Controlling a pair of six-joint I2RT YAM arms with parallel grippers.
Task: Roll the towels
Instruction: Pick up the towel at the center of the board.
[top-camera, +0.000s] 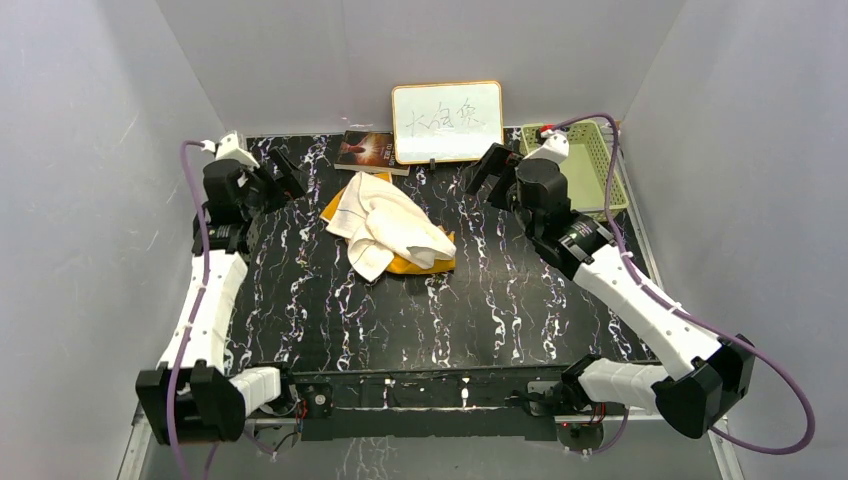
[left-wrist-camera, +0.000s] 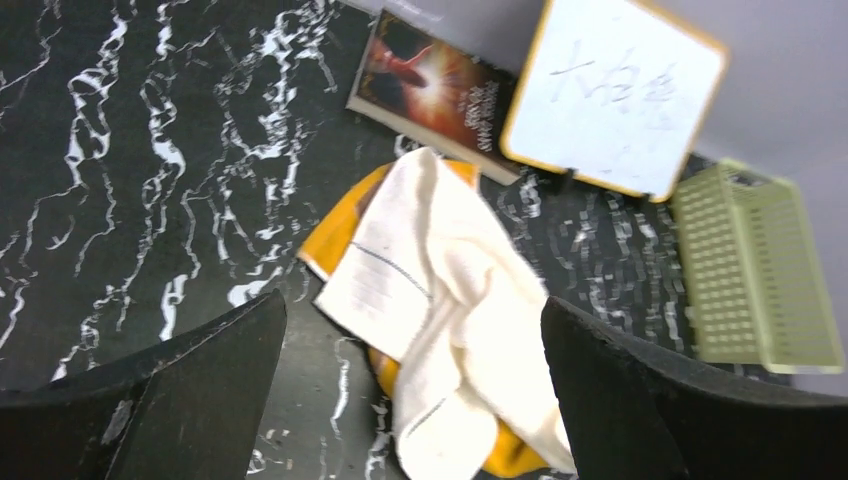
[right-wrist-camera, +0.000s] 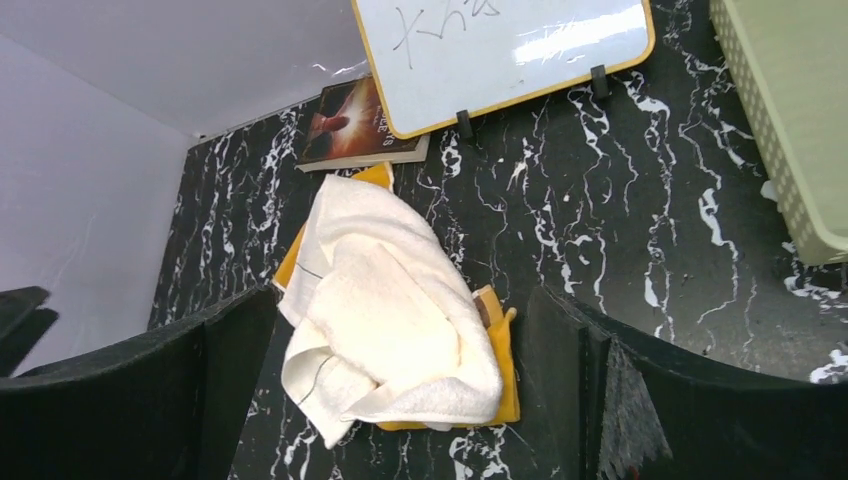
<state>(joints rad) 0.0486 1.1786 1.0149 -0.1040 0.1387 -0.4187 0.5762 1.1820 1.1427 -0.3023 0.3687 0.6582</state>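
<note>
The cream towel lies crumpled over the orange towel mid-table, just before the book. The left gripper and right gripper hover on either side of it, jaws wide and holding nothing.

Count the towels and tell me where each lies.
2. The cream-white towel lies crumpled in the middle of the table, on top of the orange-yellow towel, whose edges peek out beneath. Another could hide underneath.

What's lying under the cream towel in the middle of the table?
The orange-yellow towel lies under the cream towel; only its edges and corners stick out. Its middle is covered, so how it lies, or whether anything else is beneath, cannot be seen.
</note>
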